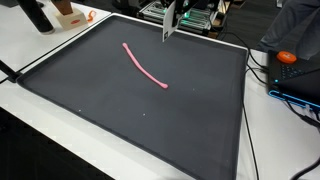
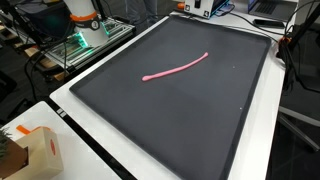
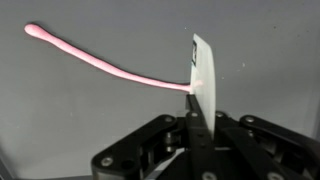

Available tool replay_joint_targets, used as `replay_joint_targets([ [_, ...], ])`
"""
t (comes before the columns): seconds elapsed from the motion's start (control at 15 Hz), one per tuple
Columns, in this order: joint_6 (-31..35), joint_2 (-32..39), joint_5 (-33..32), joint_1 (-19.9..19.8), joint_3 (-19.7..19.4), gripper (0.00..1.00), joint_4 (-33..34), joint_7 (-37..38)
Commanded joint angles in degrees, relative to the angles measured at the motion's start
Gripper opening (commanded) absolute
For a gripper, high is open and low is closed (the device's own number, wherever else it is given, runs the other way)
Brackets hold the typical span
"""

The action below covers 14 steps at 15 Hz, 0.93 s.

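A long pink cord [image 1: 142, 68] [image 2: 180, 68] lies in a gentle curve on the black mat [image 1: 100, 110] [image 2: 220, 120]. My gripper [image 3: 196, 105] is shut on a thin white card [image 3: 203, 70] that stands on edge between the fingers. In the wrist view the card's tip covers the near end of the cord [image 3: 110, 68], which runs away to the upper left. In an exterior view the gripper [image 1: 170, 14] hangs above the mat's far edge with the card [image 1: 168, 30] pointing down, clear of the surface. The card does not touch the cord.
The mat has a raised rim and lies on a white table [image 2: 90, 120]. A cardboard box [image 2: 35, 150] stands at one corner. An orange object [image 1: 287, 57], cables and a blue device [image 1: 300, 85] lie beside the mat. The robot's base [image 2: 85, 25] stands behind it.
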Motion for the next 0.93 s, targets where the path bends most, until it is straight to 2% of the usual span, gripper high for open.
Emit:
replay_joint_targets([
  [0.0, -1.46, 1.59, 0.45, -0.16, -0.10, 0.01, 1.37, -0.29],
  [0.07, -0.35, 3.99, 3.30, -0.57, -0.16, 0.01, 2.59, -3.74],
  [0.2, 1.01, 8.40, 3.87, -0.80, -0.52, 0.01, 5.09, -5.16],
  [0.47, 4.03, 17.06, 0.94, 0.04, -2.45, 0.01, 11.19, -3.92],
  [0.73, 5.20, 24.53, 1.71, 0.24, -4.48, 0.01, 17.03, -5.13],
  [0.87, 6.47, 26.60, 3.24, -0.19, -4.93, 0.01, 17.79, -5.84],
])
